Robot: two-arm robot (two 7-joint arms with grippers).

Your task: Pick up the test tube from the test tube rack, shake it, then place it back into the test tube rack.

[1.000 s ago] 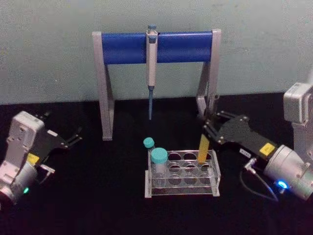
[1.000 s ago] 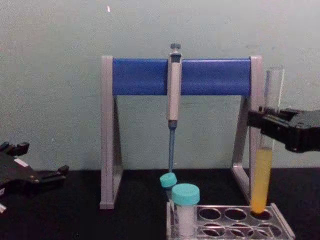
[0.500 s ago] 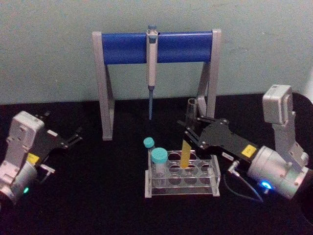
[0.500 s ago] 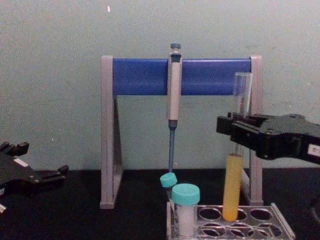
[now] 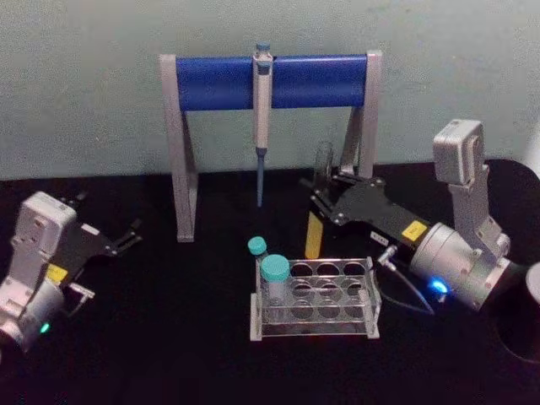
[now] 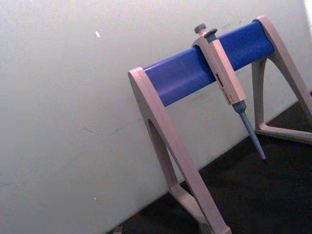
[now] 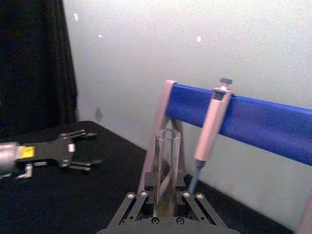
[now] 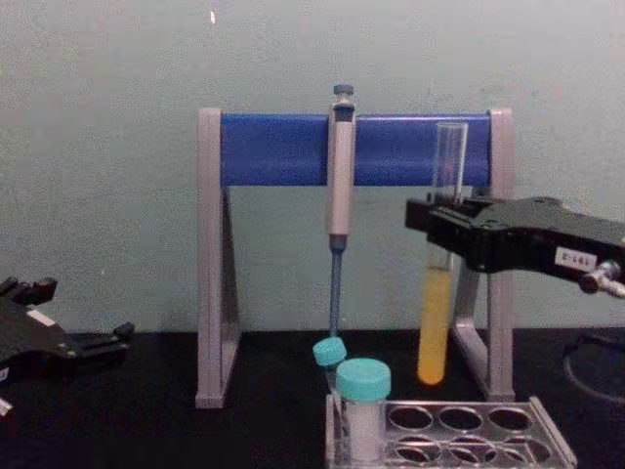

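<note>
The right gripper (image 5: 319,194) is clamped on the test tube (image 5: 314,236), holding it upright above the test tube rack (image 5: 314,326), near the rack's back edge. The chest view gives what the head view cannot — the tube's rounded yellow bottom hangs clear of the rack's top plate, touching nothing. The right wrist view adds the tube's open mouth rising out of the clamp. Two teal-capped vials (image 5: 274,270) stand at the rack's left end. Behind the rack is the pipette stand (image 5: 270,81) with its pipette (image 5: 262,110). The left gripper (image 5: 128,236) sits well to the rack's left, claw spread wide — plainest from the right wrist.
</note>
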